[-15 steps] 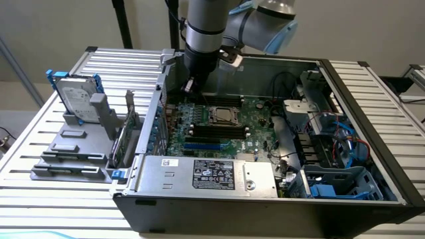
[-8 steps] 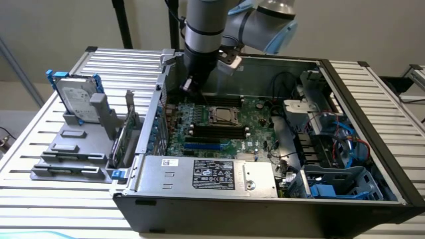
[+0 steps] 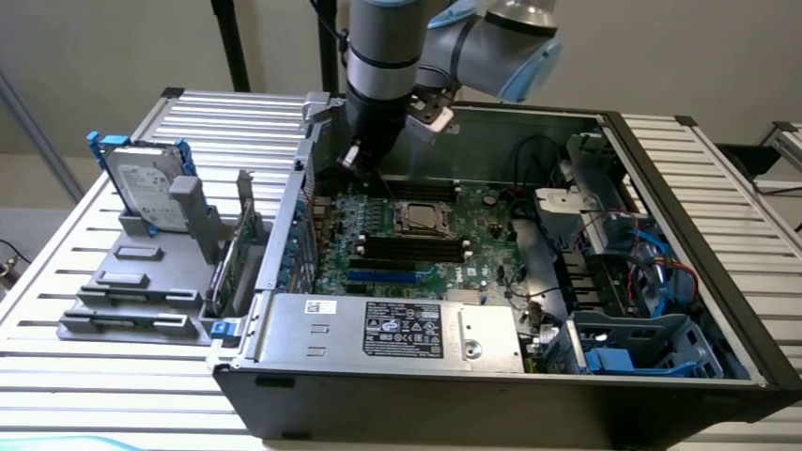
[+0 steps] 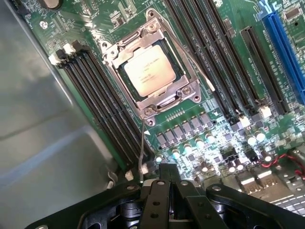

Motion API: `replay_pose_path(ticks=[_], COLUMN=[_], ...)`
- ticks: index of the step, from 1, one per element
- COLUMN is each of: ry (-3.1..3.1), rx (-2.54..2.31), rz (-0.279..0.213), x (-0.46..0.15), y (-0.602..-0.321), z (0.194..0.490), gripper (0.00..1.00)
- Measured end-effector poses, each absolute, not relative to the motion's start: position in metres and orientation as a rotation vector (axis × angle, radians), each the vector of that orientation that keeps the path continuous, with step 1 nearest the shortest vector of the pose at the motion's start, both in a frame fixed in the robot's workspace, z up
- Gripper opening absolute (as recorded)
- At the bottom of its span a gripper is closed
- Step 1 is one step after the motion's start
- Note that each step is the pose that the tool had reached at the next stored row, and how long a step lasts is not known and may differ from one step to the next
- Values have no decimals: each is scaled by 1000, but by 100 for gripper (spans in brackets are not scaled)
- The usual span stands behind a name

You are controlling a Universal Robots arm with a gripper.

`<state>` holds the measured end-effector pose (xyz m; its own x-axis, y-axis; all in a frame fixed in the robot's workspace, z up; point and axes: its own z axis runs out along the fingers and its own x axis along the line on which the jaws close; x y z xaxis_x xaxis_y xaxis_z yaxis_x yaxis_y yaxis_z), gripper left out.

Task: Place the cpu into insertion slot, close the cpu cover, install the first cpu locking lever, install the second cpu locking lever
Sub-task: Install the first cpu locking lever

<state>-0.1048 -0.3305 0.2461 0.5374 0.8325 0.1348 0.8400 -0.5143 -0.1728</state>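
The cpu (image 4: 149,71) lies flat in the insertion slot (image 4: 149,113) on the green motherboard, its pale metal face showing through the window of the cpu cover (image 4: 114,57), which is down over it. One thin locking lever (image 4: 190,57) runs along the socket's side next to the black memory slots. The other lever (image 4: 143,148) sticks out from a socket corner, and its tip ends just beside my gripper (image 4: 167,168). The black fingers are shut together with nothing between them. In the exterior view my gripper (image 3: 355,160) hangs inside the open case, behind the socket (image 3: 423,219).
The grey power-supply box (image 3: 389,329) fills the case's front. Long black memory slots (image 4: 100,105) flank the socket, with a blue card slot (image 4: 286,52) beyond. The case's metal wall (image 4: 43,124) is close beside my gripper. A hard drive (image 3: 141,183) stands in a grey rack outside.
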Motion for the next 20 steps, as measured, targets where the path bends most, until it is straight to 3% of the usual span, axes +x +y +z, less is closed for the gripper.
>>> replay_pose_path(ticks=[20], ry=[-1122], rx=[-2622], rz=[-143], x=[-108], y=[-330], z=[247], gripper=[11])
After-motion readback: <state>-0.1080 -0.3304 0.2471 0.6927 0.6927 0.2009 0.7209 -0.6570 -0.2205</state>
